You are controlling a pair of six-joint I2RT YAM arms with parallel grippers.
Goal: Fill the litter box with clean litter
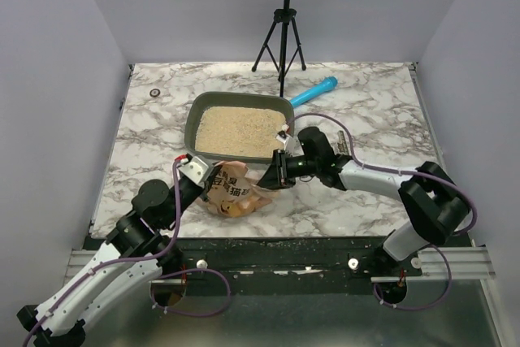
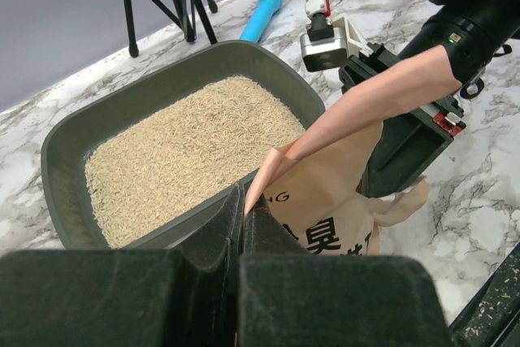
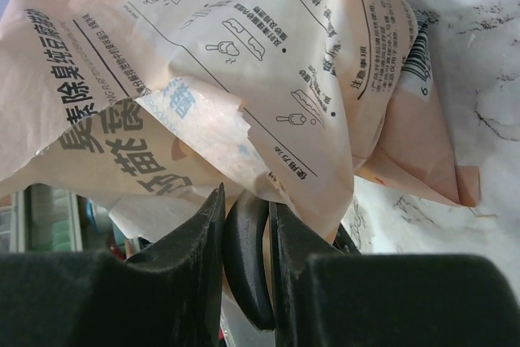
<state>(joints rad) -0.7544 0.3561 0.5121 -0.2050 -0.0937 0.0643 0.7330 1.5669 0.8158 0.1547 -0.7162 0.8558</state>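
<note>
**Left gripper** (image 2: 242, 207): your black fingers are clamped together on one edge of the bag (image 2: 337, 193), with the film pinched flat between them.

**Right gripper** (image 3: 244, 221): your fingers are pressed closed on a fold of the same bag, at its other side.

**Bag:** thin, crinkly orange-pink plastic, held between your two grippers just in front of the near wall of the litter box. The top edge is loose and folded over.
- It carries large dark Chinese characters. "臭" is legible from the left wrist, with the Latin letters "NG" above it.
- The right wrist view shows a row of small line pictograms with captions too fine to read, and a barcode (image 3: 416, 46) beside a "6".

**Litter box** (image 1: 193, 119): a shallow dark grey-green plastic tray with rounded corners and a flared rim. It sits mid-table, beyond both grippers.

**Clean litter** (image 1: 240, 132): pale beige, short rice-like granules. They cover the tray floor in a fairly even layer below the rim.

**Table** (image 1: 366, 107): white marble pattern with grey veins.

**Blue tube** (image 1: 315, 91): smooth cylinder lying just beyond the tray's far right corner.

**Tripod stand** (image 1: 280, 38): black, at the far edge.
</note>
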